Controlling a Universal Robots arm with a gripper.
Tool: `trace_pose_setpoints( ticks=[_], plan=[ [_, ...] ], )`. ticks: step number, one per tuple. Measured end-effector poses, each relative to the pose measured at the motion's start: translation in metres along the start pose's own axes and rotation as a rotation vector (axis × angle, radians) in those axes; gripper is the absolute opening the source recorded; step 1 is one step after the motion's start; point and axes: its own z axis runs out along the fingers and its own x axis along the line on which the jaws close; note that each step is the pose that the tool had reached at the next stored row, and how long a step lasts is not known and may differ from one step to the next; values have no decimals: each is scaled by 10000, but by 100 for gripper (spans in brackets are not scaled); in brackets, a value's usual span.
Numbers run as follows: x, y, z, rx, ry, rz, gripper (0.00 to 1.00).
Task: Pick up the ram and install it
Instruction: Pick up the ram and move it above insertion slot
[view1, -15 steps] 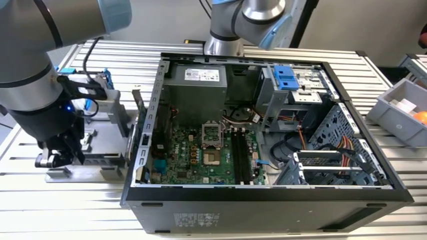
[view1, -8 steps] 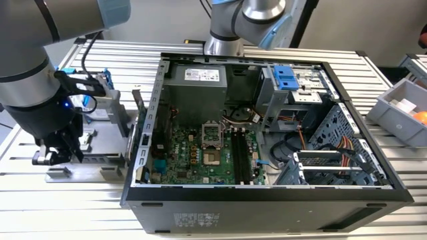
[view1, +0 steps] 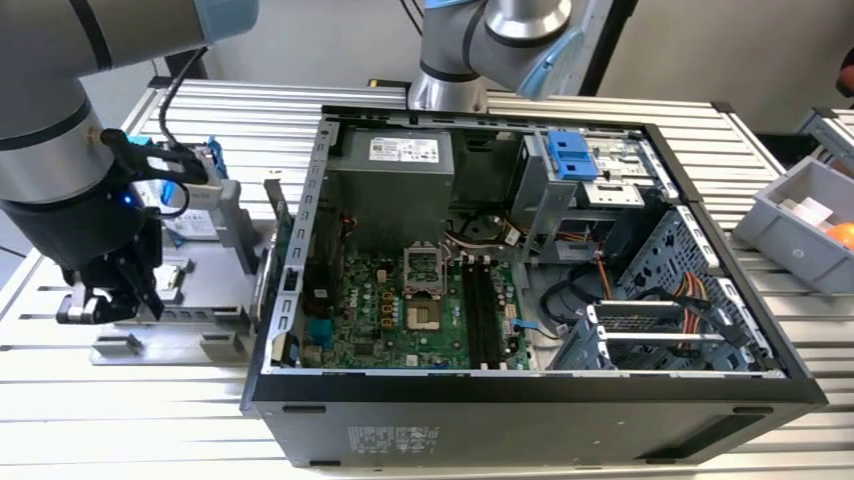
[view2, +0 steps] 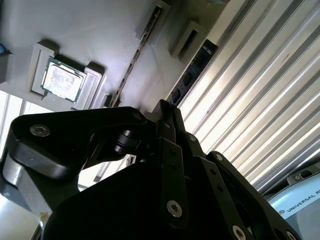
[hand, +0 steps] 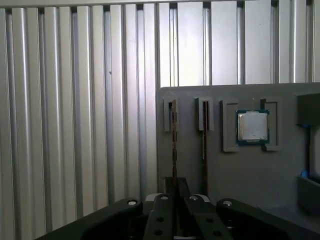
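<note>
We see a robot arm bent low over a grey holder plate (hand: 240, 175) that lies on a ribbed metal worktop (hand: 75, 100). An open computer case (view1: 534, 385) stands just beside the holder.

The holder has narrow slots and shallow pockets, apparently so that each part waits in a known spot and pose. The ram (hand: 173, 140) is held on edge above one of these slots. In the first wrist view it appears as a thin dark line running straight into the black end effector (hand: 175, 192). We judge that standing it on edge leaves both flat faces free for gripping.

The end effector's two fingers look drawn together with the ram's edge pinched between them, and we take this as a grip on the stick. The ram has already left its slot in the holder.

A second thin stick (hand: 204, 135) stands in the neighbouring slot, near the ram but apart from it. Further along the holder, a small square silver chip (hand: 252, 126) lies flat in its own pocket.

Inside the case, well away from the holder, a green motherboard (view1: 387, 310) faces upward. Its long black slots (view1: 487, 310) are in open view, presumably so the ram can be pressed in from above.
</note>
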Motion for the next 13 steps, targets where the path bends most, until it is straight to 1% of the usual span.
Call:
trace_pose_setpoints(
  ticks=[13],
  plan=[
    [5, 4, -164, 0, 1, -1, 0]
  ],
)
